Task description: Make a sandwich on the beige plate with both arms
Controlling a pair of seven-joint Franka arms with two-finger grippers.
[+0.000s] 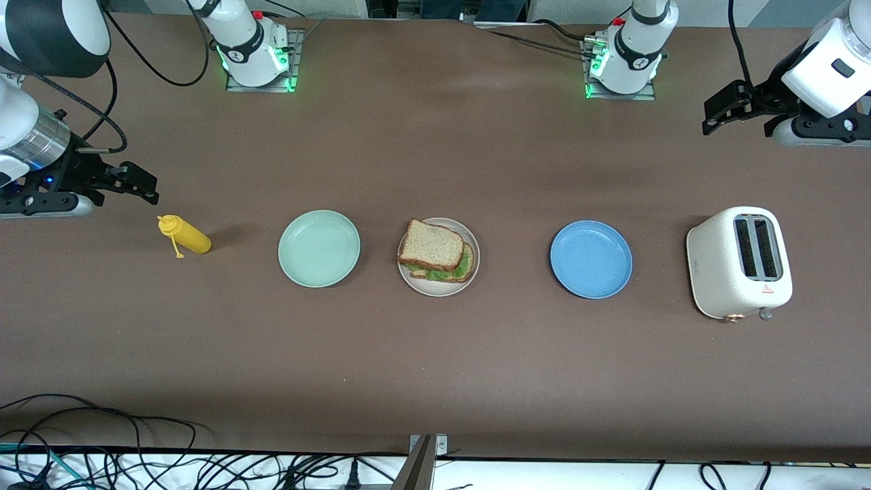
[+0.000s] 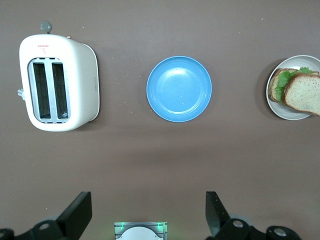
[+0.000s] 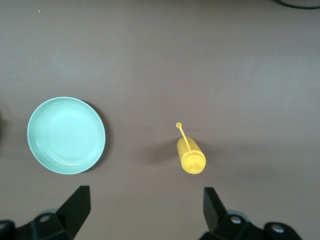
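The sandwich [image 1: 437, 254] sits finished on the beige plate [image 1: 471, 246] at the middle of the bench [image 1: 435, 367]: two slices of brown bread with green lettuce showing between them, the top slice slightly askew so the leaf peeks out on the side nearer the front camera. I judge the task as good as done, which is why both my arms are pulled well away from that plate, leaving it undisturbed. My left gripper [image 1: 722, 112] hangs in the air with its fingers spread wide and nothing between them, well apart from the plate toward the left arm's end of the bench, over bare surface near the white toaster [image 1: 740, 263]. My right gripper [image 1: 133, 184] is likewise wide and empty, over the bench close to the yellow squeeze bottle [image 1: 185, 235], which stands upright toward the right arm's end. A mint green plate [image 1: 319, 248] sits just beside the beige plate on the bottle's side, and a blue plate [image 1: 590, 258] on the toaster's side; both are bare.
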